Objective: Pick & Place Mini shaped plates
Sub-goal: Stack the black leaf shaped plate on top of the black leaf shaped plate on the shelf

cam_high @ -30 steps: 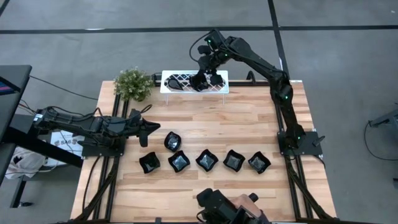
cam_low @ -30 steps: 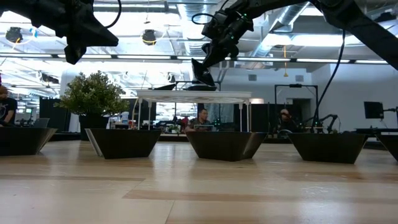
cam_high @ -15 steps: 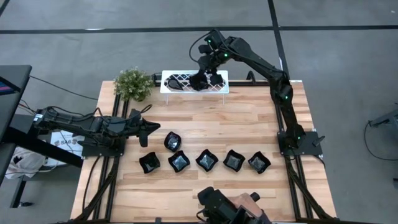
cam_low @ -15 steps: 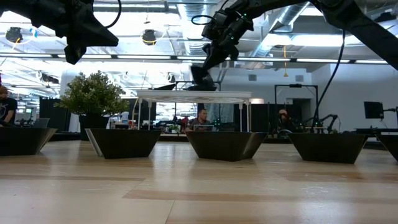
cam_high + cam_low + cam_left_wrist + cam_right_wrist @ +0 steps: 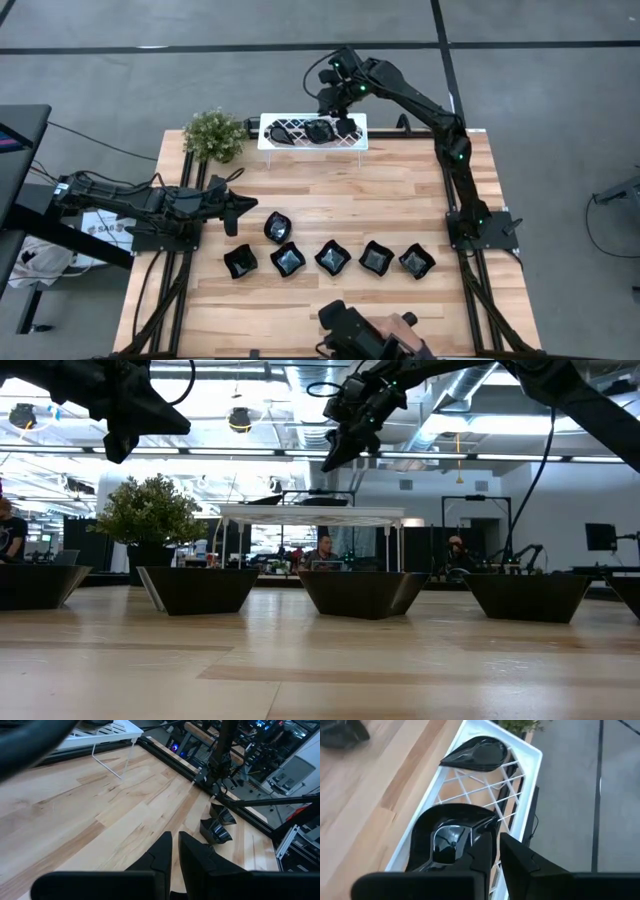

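Note:
The mini shaped plates are glossy black dishes. Two lie on the white rack (image 5: pixel 350 130) at the table's far edge: a rounded leaf-like bowl (image 5: pixel 318 130) (image 5: pixel 451 837) and a slim teardrop (image 5: pixel 284 133) (image 5: pixel 479 754). Several wavy-edged squares stand on the table nearer me, five in a row (image 5: pixel 332 257) and one (image 5: pixel 277 226) just behind its left end. My right gripper (image 5: pixel 334 100) (image 5: pixel 334 452) hangs above the rack, over the leaf-like bowl, its fingers almost together and holding nothing. My left gripper (image 5: pixel 242 206) waits shut at the table's left side.
A small green potted plant (image 5: pixel 213 135) stands at the far left corner beside the rack. A camera mount (image 5: pixel 365 335) sits at the near edge. Bare wood lies between the rack and the row of plates. People sit in the room beyond the table.
My right gripper let go of the leaf-like bowl just above the rack and stayed at about the same height. The bowl, held tilted above the rack a second ago, now lies flat on it.

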